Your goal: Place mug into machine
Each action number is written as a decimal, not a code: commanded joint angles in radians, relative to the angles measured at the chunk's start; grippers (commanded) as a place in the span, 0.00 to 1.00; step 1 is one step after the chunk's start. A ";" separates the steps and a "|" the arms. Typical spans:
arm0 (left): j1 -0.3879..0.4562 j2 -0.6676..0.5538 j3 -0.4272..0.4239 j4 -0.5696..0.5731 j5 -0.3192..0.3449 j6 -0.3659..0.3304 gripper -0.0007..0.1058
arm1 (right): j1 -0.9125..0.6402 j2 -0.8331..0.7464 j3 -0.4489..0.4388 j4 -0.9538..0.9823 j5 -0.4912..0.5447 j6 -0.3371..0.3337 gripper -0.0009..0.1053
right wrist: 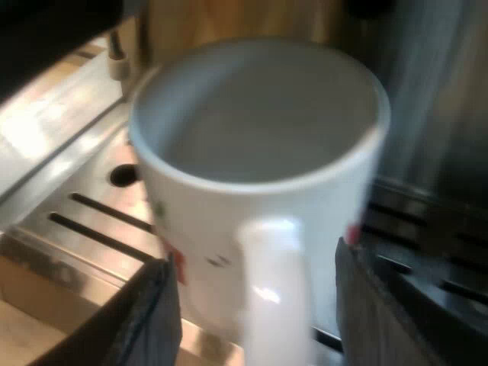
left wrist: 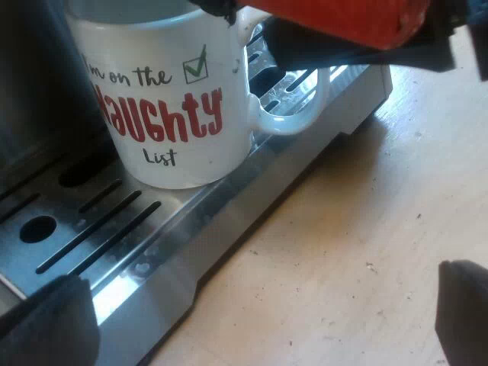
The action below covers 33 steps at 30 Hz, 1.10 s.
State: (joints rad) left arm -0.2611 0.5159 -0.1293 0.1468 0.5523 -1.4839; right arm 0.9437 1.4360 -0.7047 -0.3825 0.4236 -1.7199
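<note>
A white mug (left wrist: 168, 99) with red "Naughty List" lettering stands upright on the slotted metal drip tray (left wrist: 114, 229) at the espresso machine's front. The red part of my right gripper reaches in by the mug. My left gripper (left wrist: 259, 313) is open over the tray's edge and the table, a short way from the mug, with nothing between its fingers. In the right wrist view the mug (right wrist: 259, 122) is very close, its handle facing me. My right gripper (right wrist: 252, 305) has one finger on each side of the mug's handle.
The drip tray (right wrist: 91, 221) has long slots and round holes around the mug. A light wooden table (left wrist: 343, 229) runs along the tray's outer edge. The machine's dark body rises behind the mug.
</note>
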 commanded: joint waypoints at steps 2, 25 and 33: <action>-0.003 0.001 -0.006 -0.018 -0.002 -0.011 0.86 | -0.001 -0.019 0.049 -0.043 0.014 -0.002 0.48; -0.003 0.001 -0.006 -0.079 -0.069 -0.067 0.86 | 0.001 0.190 0.056 -0.355 -0.002 -0.012 0.48; -0.003 0.001 -0.006 -0.079 -0.069 -0.067 0.86 | -0.033 0.252 -0.033 -0.355 -0.043 -0.011 0.48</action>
State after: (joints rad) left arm -0.2611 0.5159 -0.1293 0.0794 0.4861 -1.5389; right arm 0.9108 1.6850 -0.7241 -0.7175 0.3856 -1.7204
